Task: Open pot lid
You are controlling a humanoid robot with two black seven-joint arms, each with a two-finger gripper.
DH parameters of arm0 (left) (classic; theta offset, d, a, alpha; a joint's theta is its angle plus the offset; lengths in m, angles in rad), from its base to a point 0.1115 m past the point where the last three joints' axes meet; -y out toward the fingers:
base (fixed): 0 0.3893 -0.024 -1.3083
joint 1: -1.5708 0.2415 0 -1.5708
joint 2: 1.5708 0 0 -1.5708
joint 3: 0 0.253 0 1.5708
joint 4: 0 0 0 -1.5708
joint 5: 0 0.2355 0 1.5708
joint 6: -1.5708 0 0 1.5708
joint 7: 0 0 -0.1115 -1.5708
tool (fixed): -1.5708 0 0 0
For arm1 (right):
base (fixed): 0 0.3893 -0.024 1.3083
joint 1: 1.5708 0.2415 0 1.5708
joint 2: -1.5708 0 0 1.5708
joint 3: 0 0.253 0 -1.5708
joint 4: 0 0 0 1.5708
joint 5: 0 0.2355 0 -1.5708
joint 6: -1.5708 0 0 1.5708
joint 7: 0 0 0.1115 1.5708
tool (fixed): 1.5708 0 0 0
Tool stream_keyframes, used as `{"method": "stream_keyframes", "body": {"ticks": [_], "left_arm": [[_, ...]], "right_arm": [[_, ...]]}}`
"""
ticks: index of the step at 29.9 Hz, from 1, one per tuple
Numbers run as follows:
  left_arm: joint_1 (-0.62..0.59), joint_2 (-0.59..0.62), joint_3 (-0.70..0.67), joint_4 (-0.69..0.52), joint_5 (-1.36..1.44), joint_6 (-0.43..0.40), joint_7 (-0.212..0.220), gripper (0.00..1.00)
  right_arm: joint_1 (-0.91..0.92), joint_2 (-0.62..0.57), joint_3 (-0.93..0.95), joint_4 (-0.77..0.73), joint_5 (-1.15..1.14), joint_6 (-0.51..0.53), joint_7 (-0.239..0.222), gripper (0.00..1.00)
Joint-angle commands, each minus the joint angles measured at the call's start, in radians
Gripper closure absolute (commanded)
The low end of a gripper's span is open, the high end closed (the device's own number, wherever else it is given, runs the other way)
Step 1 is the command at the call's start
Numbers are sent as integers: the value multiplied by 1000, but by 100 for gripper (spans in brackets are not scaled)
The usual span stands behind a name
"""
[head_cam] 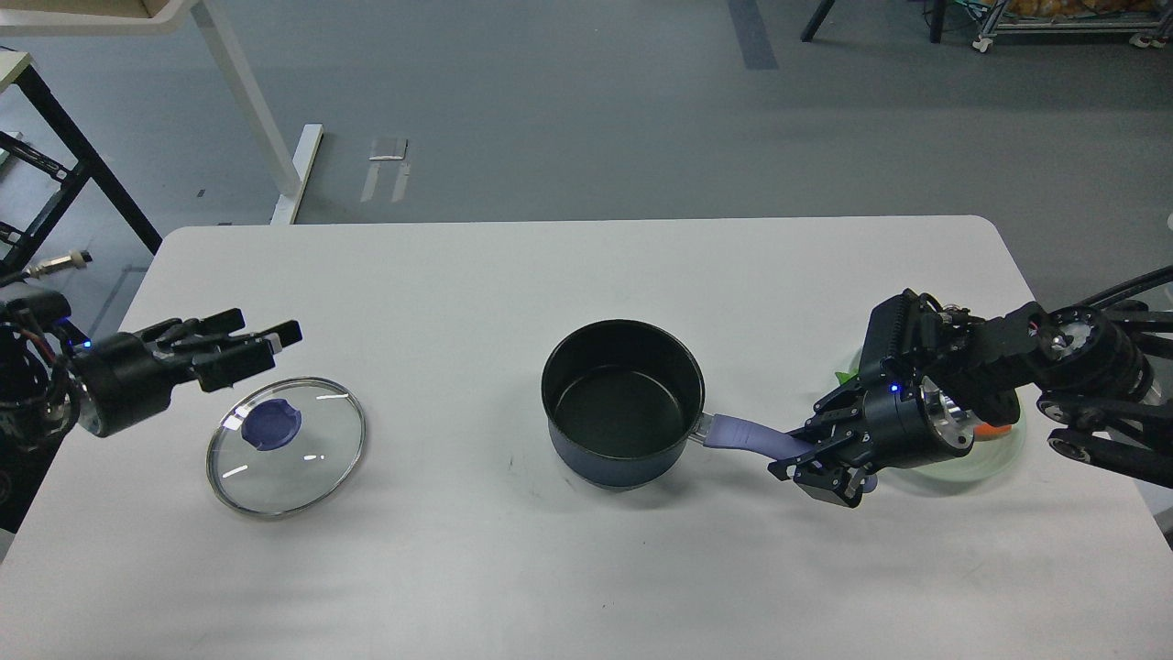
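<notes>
A dark blue pot stands open and empty at the middle of the white table, its lilac handle pointing right. My right gripper is shut on the end of that handle. The glass lid with a blue knob lies flat on the table at the left, apart from the pot. My left gripper is open and empty, raised just behind and above the lid, not touching it.
A pale green plate with something orange and green on it sits under my right arm near the table's right edge. The white table ends just left of the lid. Table legs and a black rack stand on the floor at the far left.
</notes>
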Motion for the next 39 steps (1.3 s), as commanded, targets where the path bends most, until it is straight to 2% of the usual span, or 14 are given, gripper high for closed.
{"method": "stream_keyframes", "body": {"ticks": [1, 4, 7, 10, 13, 20, 25, 29, 34, 39], "left_arm": [[-13, -31, -48, 25, -482, -83, 0, 1], [-8, -84, -52, 86, -732, -92, 0, 1], [-2, -162, -75, 198, -845, -103, 0, 1], [25, -231, -153, 324, -923, -161, 0, 1], [70, -288, -221, 407, -986, -259, 0, 1], [108, -295, -239, 418, -989, -330, 8, 1], [116, -295, -239, 418, -992, -362, 47, 1], [119, -295, -239, 418, -992, -365, 50, 1], [121, -295, -241, 415, -992, -376, 50, 1], [121, -297, -243, 410, -992, -359, 38, 1]], "right_arm": [[0, 1, 0, 0, 0, 0, 0, 67], [0, 1, 0, 0, 2, 0, 0, 66], [0, 1, 0, 0, 2, 0, 0, 62], [0, 1, 0, 0, 3, 0, 0, 55], [0, 1, 0, -3, 5, 0, 0, 44], [17, -18, 5, 1, 25, -2, 0, 5], [86, -76, 12, 29, 127, 0, 0, 3], [173, -148, 17, 84, 248, 0, 0, 2], [256, -232, 25, 158, 483, 0, 0, 2], [247, -248, 80, 136, 883, -11, 0, 2]]}}
